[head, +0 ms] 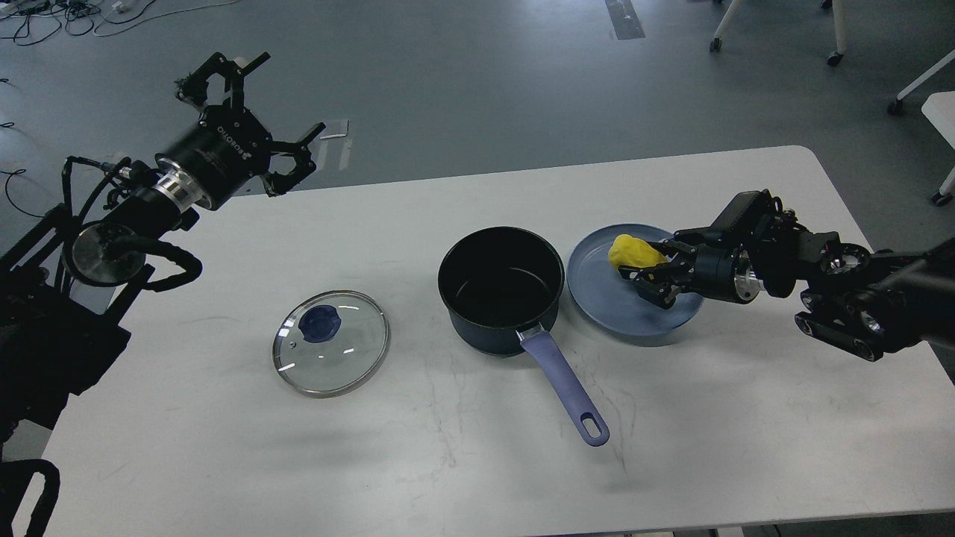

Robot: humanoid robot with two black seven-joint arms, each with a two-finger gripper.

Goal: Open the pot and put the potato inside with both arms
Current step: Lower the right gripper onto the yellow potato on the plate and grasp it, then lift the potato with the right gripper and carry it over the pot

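The dark pot point(500, 289) stands open at the table's middle, its purple handle point(565, 388) pointing toward me. Its glass lid point(331, 342) with a blue knob lies flat on the table to the left. The yellow potato point(631, 252) is on the blue plate point(619, 306), just right of the pot. My right gripper point(647, 273) is shut on the potato from the right. My left gripper point(257, 112) is open and empty, raised beyond the table's far left edge.
The white table point(477, 447) has bare surface in front and at the left. Chair legs and castors point(835, 56) stand on the grey floor at the far right, cables at the far left.
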